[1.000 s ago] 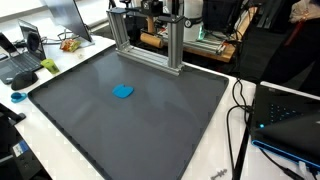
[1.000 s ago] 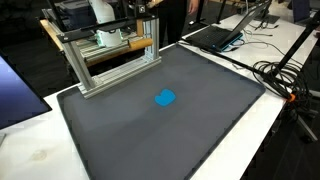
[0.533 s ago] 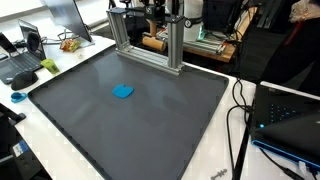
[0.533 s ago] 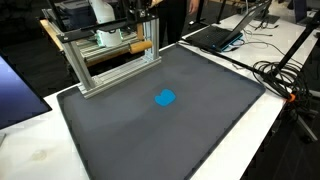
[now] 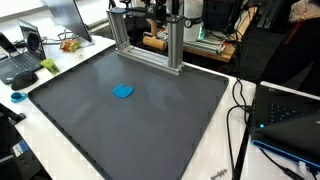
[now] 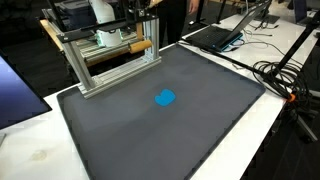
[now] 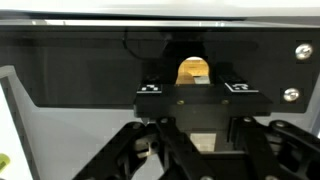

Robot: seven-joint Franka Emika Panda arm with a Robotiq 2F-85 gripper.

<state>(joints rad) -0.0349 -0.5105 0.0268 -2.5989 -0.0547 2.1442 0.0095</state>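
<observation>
End effector (image 7: 193,92) clenched at the tan wooden block (image 7: 193,70), which is up clear of the table.
You have the block right at its tips, though a firm grip cannot be confirmed. The metal frame (image 5: 176,45) stands close by. Well beyond it, the blue piece (image 5: 123,91) lies untouched on the table (image 5: 160,130).

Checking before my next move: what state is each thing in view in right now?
gripper: shut, seemingly on the wooden piece.
blue object: lying flat on the gray mat, nothing touching it.
metal frame: standing upright at the mat's edge.
laptop: lid open.
</observation>
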